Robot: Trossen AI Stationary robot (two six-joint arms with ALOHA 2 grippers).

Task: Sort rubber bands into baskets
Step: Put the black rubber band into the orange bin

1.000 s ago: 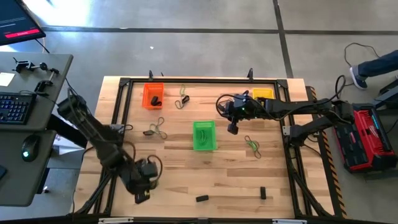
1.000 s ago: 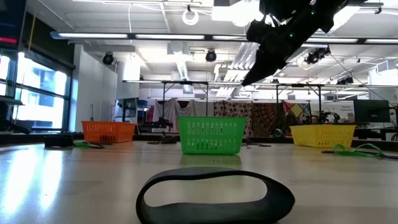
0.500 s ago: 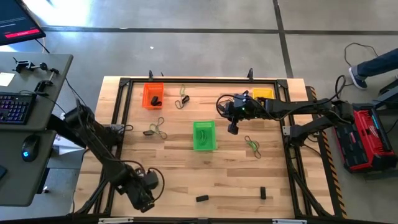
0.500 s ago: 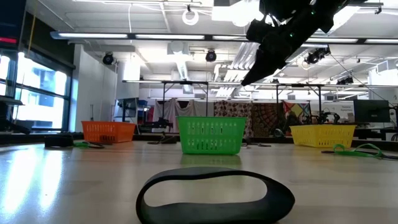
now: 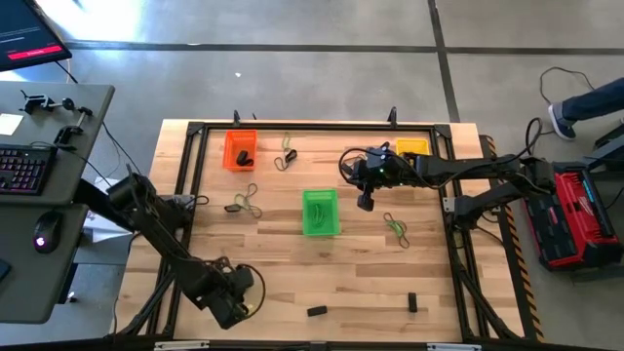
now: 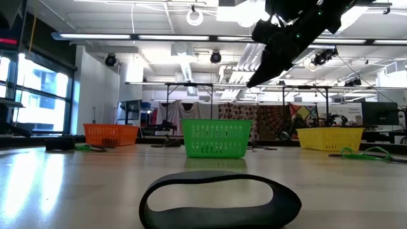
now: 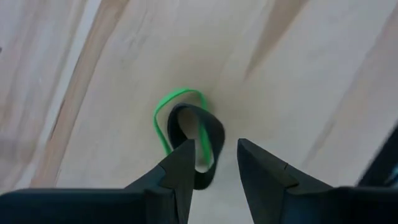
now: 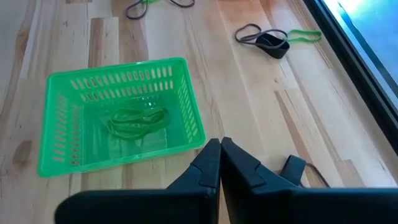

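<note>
Left claw [image 7: 211,163]: we've swung it down to the tabletop's [image 5: 370,283] near-left corner, fingers now parted over a black band [image 7: 198,140].
Right claw [image 8: 219,163]: pressed together, waiting above the green basket [image 8: 118,127].

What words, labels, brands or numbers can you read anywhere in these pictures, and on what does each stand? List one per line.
No text can be read in any view.
Screen at the top left of the high view: it shows a red bar with light marks, too small to read.
Baskets, table and arms: no labels show.
Room behind, in the low view: no readable signs.
</note>
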